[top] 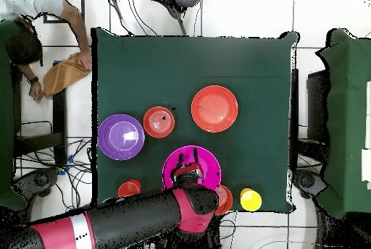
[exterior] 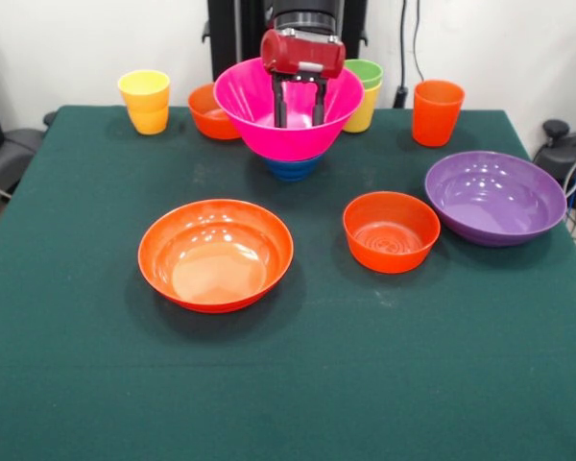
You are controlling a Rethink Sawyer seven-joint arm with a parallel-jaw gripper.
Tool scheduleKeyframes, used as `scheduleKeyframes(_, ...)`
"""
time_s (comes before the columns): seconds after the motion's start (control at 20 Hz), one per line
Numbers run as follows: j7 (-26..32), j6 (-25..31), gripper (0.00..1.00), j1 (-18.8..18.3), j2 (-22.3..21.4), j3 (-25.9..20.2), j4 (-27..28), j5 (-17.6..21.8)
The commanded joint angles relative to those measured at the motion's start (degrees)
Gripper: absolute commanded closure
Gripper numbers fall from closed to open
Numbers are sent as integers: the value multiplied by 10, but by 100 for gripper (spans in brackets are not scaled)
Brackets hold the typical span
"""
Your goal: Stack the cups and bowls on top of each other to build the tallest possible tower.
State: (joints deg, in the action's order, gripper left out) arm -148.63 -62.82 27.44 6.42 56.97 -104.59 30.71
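Note:
A big pink bowl sits upright on a small blue bowl at the far middle of the table. My gripper reaches down inside the pink bowl, open, its two black fingers apart with nothing between them. A wide orange bowl, a small orange bowl and a purple bowl lie in front. At the back stand a yellow cup, another small orange bowl, a green cup nested in a yellow one, and an orange cup.
The green cloth table ends close behind the back row of cups. A person sits off the table's corner in the overhead view, with a hand on a brown cloth.

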Motion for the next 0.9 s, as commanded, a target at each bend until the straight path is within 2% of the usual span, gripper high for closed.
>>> scheduleKeyframes(0.05, 117, -3, 0, 12, 26, -53, 37, -5)
scheduleKeyframes(0.25, 99, 13, 0, 17, 23, -53, 48, 33)
scheduleKeyframes(0.6, 76, 32, 0, 31, 12, -58, 53, 59)
scheduleKeyframes(0.9, 50, 43, 0, 33, -9, -53, 58, 105)
